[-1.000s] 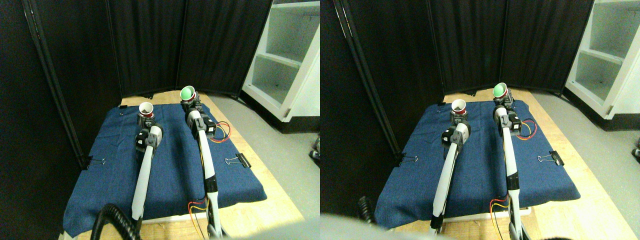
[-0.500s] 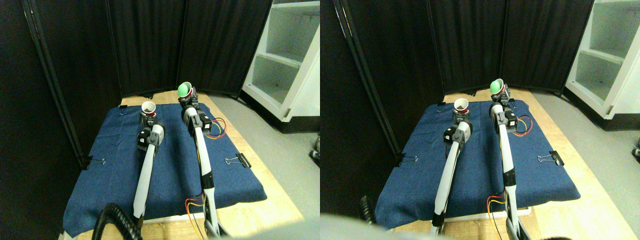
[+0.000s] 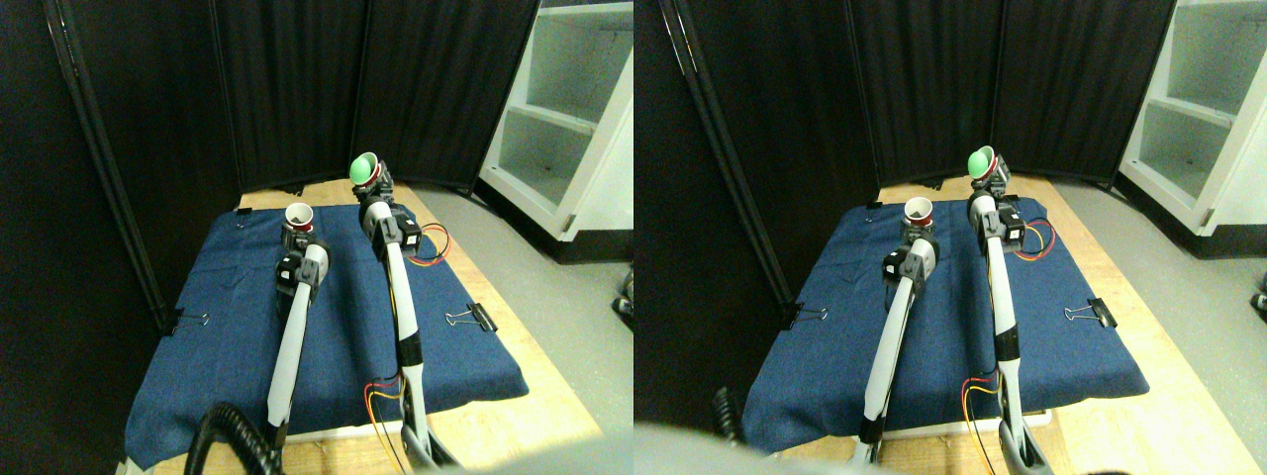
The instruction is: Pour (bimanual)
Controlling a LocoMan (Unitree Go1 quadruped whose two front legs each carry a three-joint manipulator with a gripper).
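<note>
over the blue cloth [image 3: 327,327] two pale manipulators are reaching up from the bottom of the view. the left pincer [image 3: 296,236] is gripping a red cup with a white inside [image 3: 298,215], holding it upright with its mouth facing up; the jaws are sitting around the lower part of the cup, though they are too small to make out finely. the right pincer [image 3: 374,186] is holding a red cup with a green ball inside, which is sitting above and to the right of the left pincer, higher in the picture and farther back. this cup is tilting, its open mouth turning toward the left, toward the other cup, while its base is staying hidden in the dark jaws. the two cups are apart, with a clear gap between them. whether anything is lying inside the left cup or falling between the two cannot be told.

behind the right pincer black curtain panels [image 3: 297,89] are hanging, and well off to its right a white shelf unit [image 3: 574,109] is standing on the grey floor. red and yellow wires [image 3: 433,247] are looping just right of the right manipulator's upper joint. a binder clip [image 3: 473,317] is clamping the cloth's right edge, well below and right of the right pincer, and another clip [image 3: 183,321] is clamping the left edge, below and left of the left pincer. the cloth is lying on a light wooden board [image 3: 535,396].
</note>
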